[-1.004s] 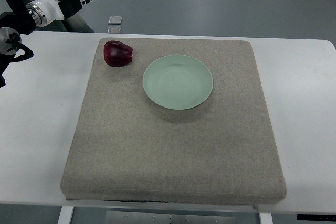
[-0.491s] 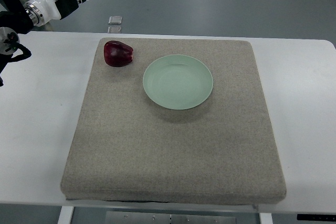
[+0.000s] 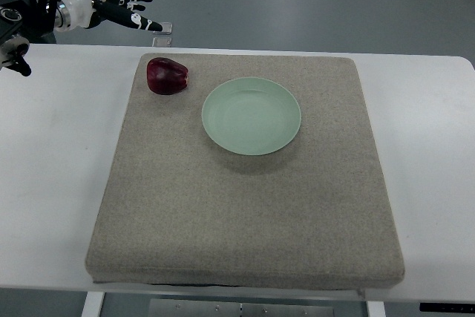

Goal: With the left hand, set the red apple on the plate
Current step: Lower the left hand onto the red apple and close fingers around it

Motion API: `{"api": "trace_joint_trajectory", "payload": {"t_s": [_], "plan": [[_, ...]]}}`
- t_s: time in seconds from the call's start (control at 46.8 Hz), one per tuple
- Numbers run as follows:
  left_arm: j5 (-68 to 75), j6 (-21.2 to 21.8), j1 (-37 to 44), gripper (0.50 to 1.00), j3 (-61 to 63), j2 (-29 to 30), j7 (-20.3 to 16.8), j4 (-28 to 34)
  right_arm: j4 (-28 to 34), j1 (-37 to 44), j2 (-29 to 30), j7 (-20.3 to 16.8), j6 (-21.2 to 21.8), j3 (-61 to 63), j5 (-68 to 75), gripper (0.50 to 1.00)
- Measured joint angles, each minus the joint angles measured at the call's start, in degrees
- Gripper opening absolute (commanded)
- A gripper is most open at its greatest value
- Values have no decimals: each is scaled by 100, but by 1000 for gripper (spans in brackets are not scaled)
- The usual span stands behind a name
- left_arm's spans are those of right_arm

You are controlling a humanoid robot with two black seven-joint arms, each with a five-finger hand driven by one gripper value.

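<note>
A dark red apple (image 3: pixel 167 76) rests on the grey mat's far left corner. Just to its right lies a pale green plate (image 3: pixel 251 116), with nothing on it. My left hand (image 3: pixel 126 1) hovers beyond the table's far edge, up and to the left of the apple, with its fingers spread and nothing in them. It is well apart from the apple. The right arm does not show.
The grey felt mat (image 3: pixel 245 213) covers most of the white table (image 3: pixel 52 183). Two small square tiles (image 3: pixel 162 34) lie on the floor past the far edge, close to my left hand's fingertips.
My left hand has swung to the right and turned, its fingers now pointing right and reaching closer to above the apple. Apple and plate have not moved.
</note>
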Motion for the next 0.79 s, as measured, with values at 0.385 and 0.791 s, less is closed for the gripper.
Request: {"api": "trace_joint_trajectory", "payload": {"t_s": [0.385,0.791], "plan": [[2461,768,68,994,697,-23,-96,-653,-1,0,0,1,-3,0,0,932],[2500,1218,95,994,1337,-285,-95,-558,2,-1,0,1,-1,0,0,932]]}}
